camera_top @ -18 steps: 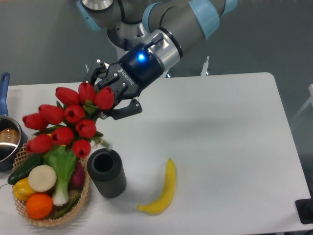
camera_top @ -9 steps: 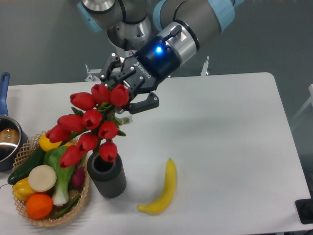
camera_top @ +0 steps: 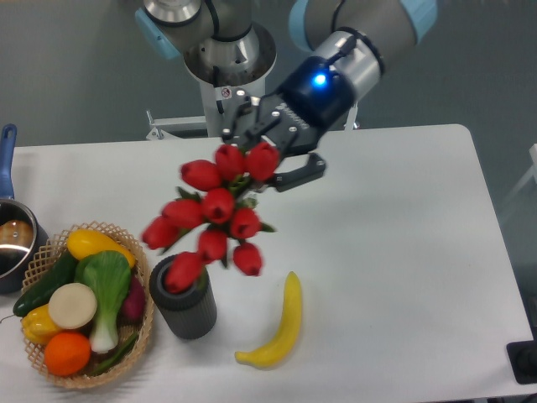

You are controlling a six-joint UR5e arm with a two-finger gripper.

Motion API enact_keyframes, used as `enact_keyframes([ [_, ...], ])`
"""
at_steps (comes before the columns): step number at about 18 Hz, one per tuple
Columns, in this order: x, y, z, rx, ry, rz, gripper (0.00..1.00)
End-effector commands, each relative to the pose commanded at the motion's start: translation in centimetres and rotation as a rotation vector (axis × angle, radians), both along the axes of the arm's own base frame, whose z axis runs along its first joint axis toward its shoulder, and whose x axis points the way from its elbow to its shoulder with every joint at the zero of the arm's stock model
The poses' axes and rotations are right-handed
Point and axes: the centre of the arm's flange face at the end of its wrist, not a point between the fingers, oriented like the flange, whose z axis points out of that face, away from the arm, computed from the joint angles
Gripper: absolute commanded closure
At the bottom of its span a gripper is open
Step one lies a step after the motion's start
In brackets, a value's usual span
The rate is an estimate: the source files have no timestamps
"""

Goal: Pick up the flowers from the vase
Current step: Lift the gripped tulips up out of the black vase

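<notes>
- Your gripper pinches the flowers at their stem end; the buds hide the stems and one finger.
- The flowers hang tilted above the table; the lowest, blurred bud overlaps the vase mouth, contact unclear.

Wicker basket of produce at left; banana on table; steel pot at left edge.

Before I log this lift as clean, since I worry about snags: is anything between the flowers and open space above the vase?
Nothing visible blocks them. The gripper holds the flowers tilted above the vase; the lowest bud appears to overlap its rim, blurred. The banana and basket lie aside.
</notes>
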Motion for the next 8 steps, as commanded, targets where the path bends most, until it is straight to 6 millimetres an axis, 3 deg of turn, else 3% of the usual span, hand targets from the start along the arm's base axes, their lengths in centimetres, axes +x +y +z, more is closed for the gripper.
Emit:
enact_keyframes([
  [8, -2.1, -2.2, -0.6, -0.002, -0.004, 0.049, 0.6],
])
